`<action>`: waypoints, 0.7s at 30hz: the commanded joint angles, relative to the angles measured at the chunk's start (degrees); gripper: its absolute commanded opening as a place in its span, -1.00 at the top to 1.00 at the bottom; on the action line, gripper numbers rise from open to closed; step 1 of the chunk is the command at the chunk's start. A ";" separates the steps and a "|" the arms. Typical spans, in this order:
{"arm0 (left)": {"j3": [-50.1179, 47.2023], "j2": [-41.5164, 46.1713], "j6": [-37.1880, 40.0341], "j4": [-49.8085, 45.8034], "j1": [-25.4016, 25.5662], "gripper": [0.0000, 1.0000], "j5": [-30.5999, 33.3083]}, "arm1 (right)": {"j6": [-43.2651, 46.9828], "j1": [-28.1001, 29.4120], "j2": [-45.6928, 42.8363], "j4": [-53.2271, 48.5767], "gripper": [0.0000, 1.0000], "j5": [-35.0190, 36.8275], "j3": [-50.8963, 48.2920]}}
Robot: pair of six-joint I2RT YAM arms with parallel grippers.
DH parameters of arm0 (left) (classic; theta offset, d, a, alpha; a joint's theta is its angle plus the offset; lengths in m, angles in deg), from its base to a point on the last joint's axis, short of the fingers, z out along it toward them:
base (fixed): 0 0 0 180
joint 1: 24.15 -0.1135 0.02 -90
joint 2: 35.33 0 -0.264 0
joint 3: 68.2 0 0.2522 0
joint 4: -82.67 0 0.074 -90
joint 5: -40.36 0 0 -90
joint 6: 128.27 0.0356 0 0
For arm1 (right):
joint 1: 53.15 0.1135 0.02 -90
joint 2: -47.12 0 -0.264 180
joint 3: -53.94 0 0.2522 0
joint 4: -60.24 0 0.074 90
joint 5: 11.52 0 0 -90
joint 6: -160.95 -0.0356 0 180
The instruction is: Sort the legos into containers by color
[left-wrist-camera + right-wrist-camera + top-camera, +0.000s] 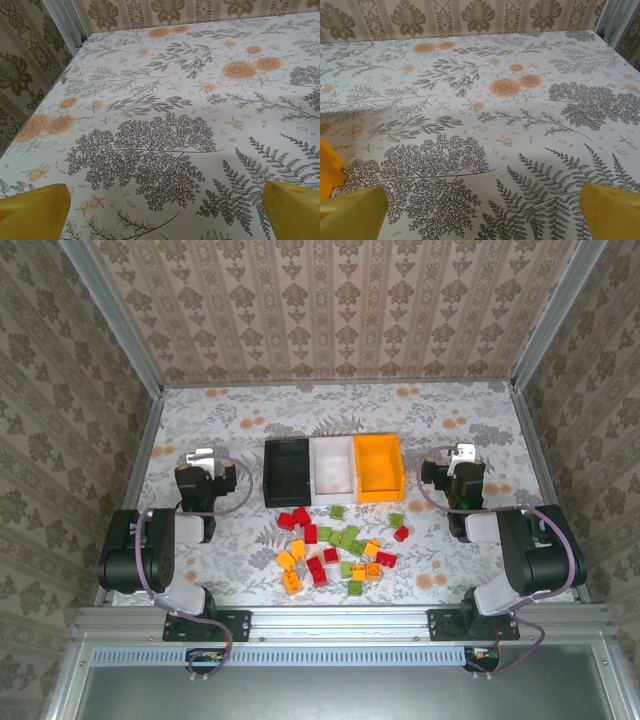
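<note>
1. Worktop (230,420): floral-print sheet, patterned walls on three sides.
2. Three bins stand in a row mid-worktop, sides touching: black bin (287,475) on the left, white bin (334,472) in the middle, orange bin (380,470) on the right.
3. Legos (348,538): red, yellow-orange and light green bricks lie loose on the worktop, just on the near side of the bins and between the two arms. Colours are mixed. Most cluster below the white and orange bins, with a few strays toward the right.
4. Left pincer (203,454): left of the black bin and apart from it, wide open, holding nothing. Its yellow fingers (32,212) sit at the bottom corners of the left wrist view, with bare worktop between them.
5. Right pincer (463,452): right of the orange bin, wide open, holding nothing. Its yellow fingers (612,210) are spread the same way over bare worktop.
6. Neither pincer touches a lego or a bin.
</note>
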 commanded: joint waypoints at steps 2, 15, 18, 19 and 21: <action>0.44 0.08 0.09 0.06 -0.46 -1.00 -0.63 | 0.26 0.22 0.25 1.16 -1.00 0.75 0.04; 0.41 0.04 0.09 0.08 -0.44 -1.00 -0.66 | 0.26 0.28 0.23 1.24 -1.00 0.75 -0.01; 0.46 0.09 0.06 -0.01 -0.45 -1.00 -0.73 | 0.18 0.11 0.27 1.00 -1.00 0.27 0.07; 0.46 0.05 0.07 0.00 -0.52 -0.99 -0.68 | 0.07 0.01 0.24 0.80 -1.00 0.14 0.18; 0.46 0.06 0.08 -0.01 -0.51 -1.00 -0.73 | 0.08 -0.04 0.25 0.75 -1.00 0.14 0.16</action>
